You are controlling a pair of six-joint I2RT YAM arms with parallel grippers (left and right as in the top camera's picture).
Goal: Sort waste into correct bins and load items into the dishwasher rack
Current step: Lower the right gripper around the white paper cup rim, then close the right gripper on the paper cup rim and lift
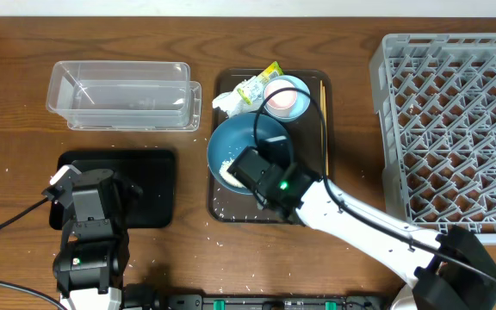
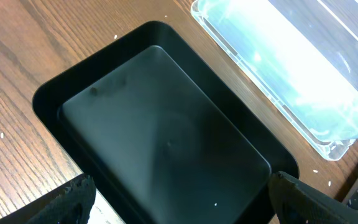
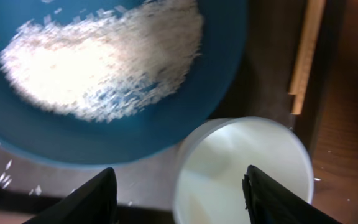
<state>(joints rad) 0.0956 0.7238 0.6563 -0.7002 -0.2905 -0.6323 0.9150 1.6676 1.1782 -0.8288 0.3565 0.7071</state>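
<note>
The dishwasher rack (image 1: 455, 129), a grey lattice crate with upright pegs, fills the desk's right edge up to the far right corner; its cells show only the wood beneath. The brown serving tray (image 1: 224, 205) sits mid-desk. The clear tub (image 1: 123, 95) lies toward the far left and nothing shows inside it. The black tray (image 2: 166, 137), also bare, rests near the left near corner, with open wood between the two.

On the serving tray, the dark-blue dish (image 1: 235, 142) holds a heap of rice (image 3: 104, 62). Behind it, the light-blue bowl (image 1: 298, 84) seems to carry the pink cup (image 1: 284, 103). The white cup (image 3: 241, 168) stands upright, just beside the dish's rim. The yellow-green wrapper (image 1: 255, 86) lies at the tray's far edge and the chopsticks (image 1: 324, 120) along its right edge. A few loose grains (image 1: 231, 226) dot the wood by the tray's near edge.

The right gripper (image 3: 182, 199) hangs spread over the dish and white cup, holding nothing. The left gripper (image 2: 179, 202) hangs spread above the black tray.
</note>
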